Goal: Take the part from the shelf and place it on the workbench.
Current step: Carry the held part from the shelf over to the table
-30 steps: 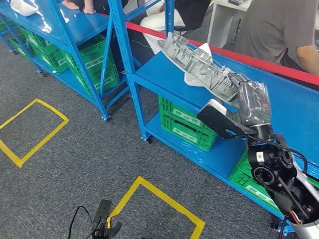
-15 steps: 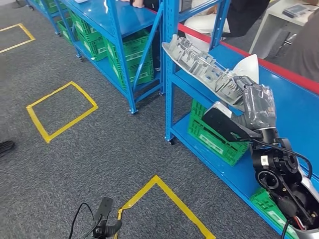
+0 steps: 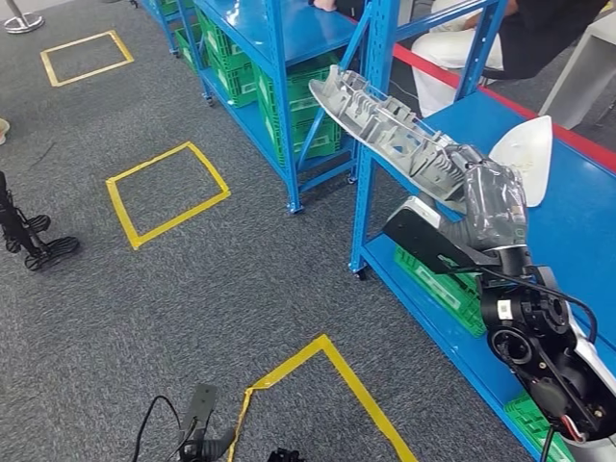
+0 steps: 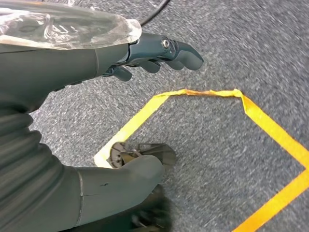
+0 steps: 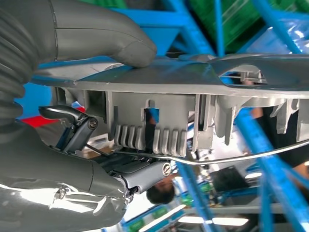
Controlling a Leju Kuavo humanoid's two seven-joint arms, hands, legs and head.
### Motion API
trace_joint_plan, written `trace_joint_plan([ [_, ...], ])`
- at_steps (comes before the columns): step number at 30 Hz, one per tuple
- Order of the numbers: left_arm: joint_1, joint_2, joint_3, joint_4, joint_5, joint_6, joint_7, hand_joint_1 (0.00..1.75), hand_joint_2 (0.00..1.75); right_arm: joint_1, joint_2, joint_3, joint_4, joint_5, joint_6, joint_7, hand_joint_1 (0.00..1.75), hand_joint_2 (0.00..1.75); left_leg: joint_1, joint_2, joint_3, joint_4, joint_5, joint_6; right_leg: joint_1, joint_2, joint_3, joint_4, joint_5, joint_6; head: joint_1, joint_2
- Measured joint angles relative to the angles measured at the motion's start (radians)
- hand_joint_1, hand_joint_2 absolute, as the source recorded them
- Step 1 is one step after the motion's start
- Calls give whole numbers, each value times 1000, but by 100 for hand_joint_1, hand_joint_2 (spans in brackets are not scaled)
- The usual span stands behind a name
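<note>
On your far left, yellow tape squares (image 3: 166,193) are lying on the grey carpet floor (image 3: 218,289), and another tape outline (image 3: 327,385) is sitting nearer the robot. Your left hand (image 4: 109,63) is hanging over that carpet with its fingers (image 4: 175,50) slightly curled and close together, holding nothing (a clear plastic wrap is covering its back). Moving right, blue shelves (image 3: 291,38) with green crates (image 3: 305,106) on the lower level are standing along the aisle. Further right, your right hand (image 3: 494,207) is gripping the part (image 3: 392,125), a long grey ribbed plastic piece, thumb (image 5: 109,41) pressing on its smooth face and fingers (image 5: 146,174) curling under its ribbed side. The part is being carried in the air, tilted, in front of the blue shelf (image 3: 567,221), where a white piece (image 3: 526,154) is lying.
</note>
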Motion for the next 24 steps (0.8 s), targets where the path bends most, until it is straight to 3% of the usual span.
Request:
trace_joint_plan([
  [2, -4, 1, 0, 0, 0, 0, 0, 0, 175, -1, 0, -2, -7, 3, 4, 1, 175, 175, -8, 31, 56, -111, 34, 11, 6, -19, 3, 1, -5, 9, -4, 0],
  [3, -5, 1, 0, 0, 0, 0, 0, 0, 175, -2, 0, -3, -10, 5, 6, 1, 175, 175, -13, 37, 65, -130, 36, 17, 9, -26, 5, 0, -8, 14, -3, 0],
  [6, -4, 2, 0, 0, 0, 0, 0, 0, 175, -2, 0, -4, -16, 8, 8, 1, 175, 175, -16, 3, 68, -138, 36, 34, 7, -42, 16, -2, -17, 32, 3, 0],
  [8, -3, 3, 0, 0, -1, 0, 0, 0, 175, -1, -1, -5, -19, 9, 8, 1, 175, 175, -12, -18, 75, -147, 39, 44, 2, -4, 2, 44, -53, 40, 7, 0],
  [10, -4, 4, 0, 0, -3, 1, 0, 0, 175, 2, -2, -6, -21, 9, 8, 2, 175, 175, -11, -39, 78, -149, 39, 52, 3, 47, -59, 174, -118, 39, 14, 0],
  [11, -5, 4, 0, 0, -3, 1, 0, 0, 175, 6, -2, -6, -22, 9, 8, 2, 175, 175, -12, -51, 78, -148, 39, 55, 4, 59, -95, 246, -145, 38, 16, 0],
  [12, -4, 4, 0, 0, -3, 1, 0, 0, 175, 10, -3, -6, -22, 9, 8, 2, 175, 175, -13, -65, 79, -148, 39, 56, 6, 64, -123, 295, -157, 37, 18, 0],
  [13, -3, 4, 0, 0, -3, 1, 0, 0, 175, 14, -3, -6, -22, 9, 8, 2, 175, 175, -14, -79, 80, -147, 39, 56, 7, 67, -133, 307, -148, 35, 19, 0],
  [14, -2, 4, 0, 0, -3, 1, 0, 0, 175, 17, -3, -6, -22, 9, 7, 2, 175, 175, -14, -94, 81, -146, 38, 56, 8, 70, -125, 279, -120, 32, 21, 0],
  [15, -2, 4, 0, 0, -3, 1, 0, 0, 175, 18, -4, -6, -24, 9, 7, 2, 175, 175, -14, -108, 82, -144, 38, 56, 8, 78, -100, 216, -79, 27, 22, 0],
  [17, -3, 3, 0, 0, -3, 1, 0, 0, 175, 19, -5, -8, -27, 9, 7, 3, 175, 175, -14, -134, 80, -140, 37, 52, 5, 126, -44, 77, -11, 18, 24, 0],
  [19, -4, 2, 0, 0, -3, 1, 0, 0, 175, 18, -6, -11, -31, 9, 7, 3, 175, 175, -9, -156, 69, -135, 38, 46, 4, 164, -18, 9, 7, 16, 25, 0],
  [21, -2, 2, 0, 0, -3, 0, 0, 0, 175, 17, -7, -13, -32, 9, 7, 2, 175, 175, -4, -180, 61, -136, 43, 34, 5, 151, -12, -1, 7, 16, 26, 0],
  [22, 0, 3, 0, 0, -3, 0, 0, 0, 175, 17, -7, -13, -33, 9, 7, 2, 175, 175, -3, -178, 60, -135, 43, 29, 5, 138, -7, -6, 9, 13, 26, 0],
  [24, 2, 4, 0, 0, -3, 0, 0, 0, 175, 16, -7, -14, -38, 10, 6, 3, 175, 175, -8, -120, 39, -92, 17, 19, 0, 110, 5, -20, 13, 4, 20, 0],
])
